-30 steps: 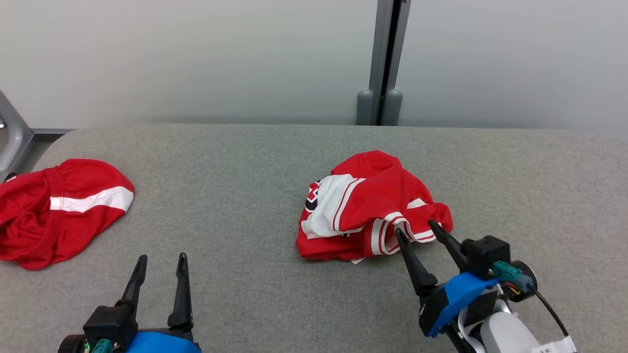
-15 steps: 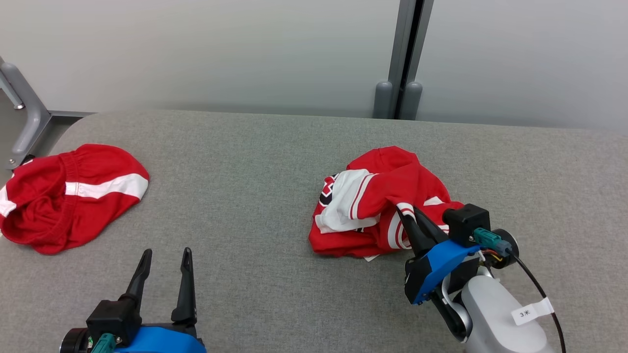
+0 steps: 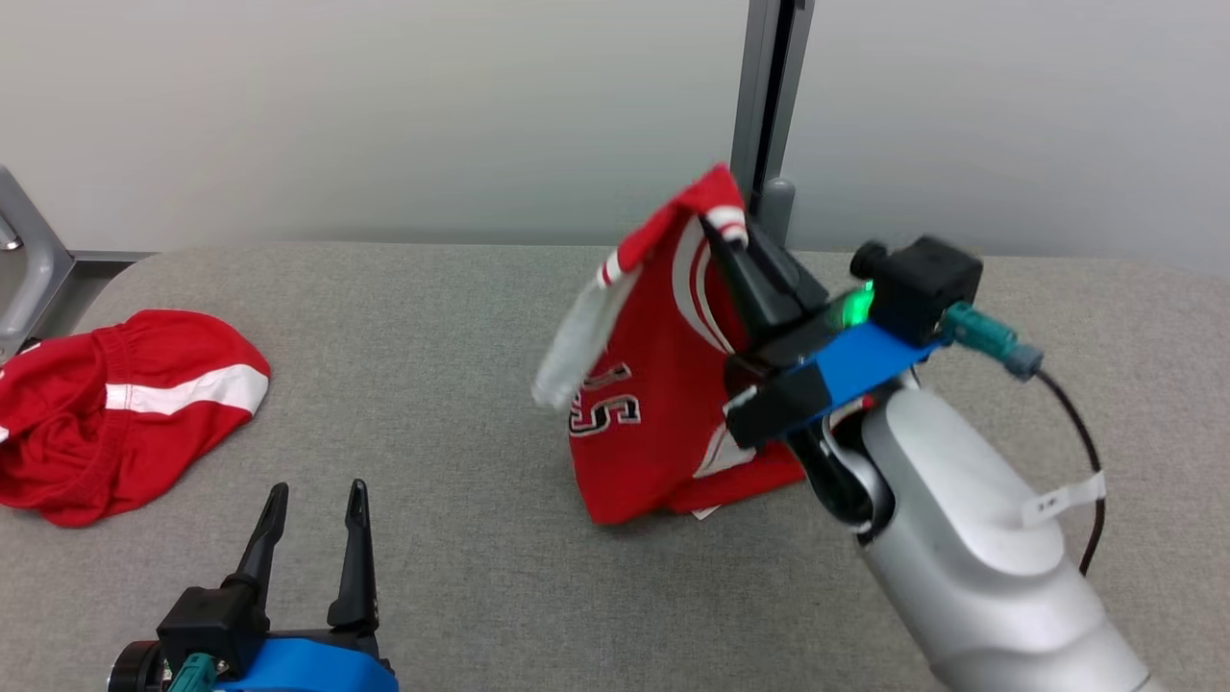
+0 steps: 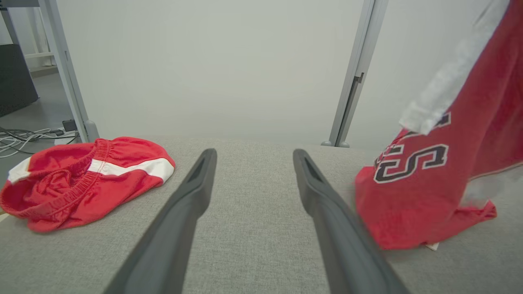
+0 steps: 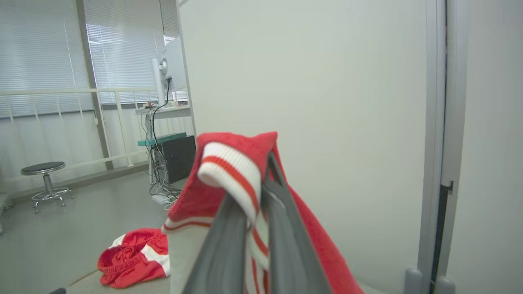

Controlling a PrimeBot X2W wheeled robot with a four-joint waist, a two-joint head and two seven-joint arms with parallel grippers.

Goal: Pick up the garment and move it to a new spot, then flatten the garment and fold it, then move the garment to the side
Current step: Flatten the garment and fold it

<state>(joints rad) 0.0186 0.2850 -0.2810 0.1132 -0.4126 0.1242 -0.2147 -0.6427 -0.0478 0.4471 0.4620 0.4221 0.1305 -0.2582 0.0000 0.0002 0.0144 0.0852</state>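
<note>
Your right gripper (image 3: 735, 238) was clamped on the striped trim of the garment (image 3: 653, 413), upper centre of frame; the garment hung lengthwise below it, hem touching the table (image 3: 461, 317) mid-frame; your left gripper (image 3: 317, 490) sat lower left, fingers apart, empty, well clear of it; right arm was nearer.

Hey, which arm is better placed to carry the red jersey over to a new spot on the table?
Right. The right tool is shut on the jersey at its striped trim and holds it up; the left tool is open, low, apart from it.
</note>
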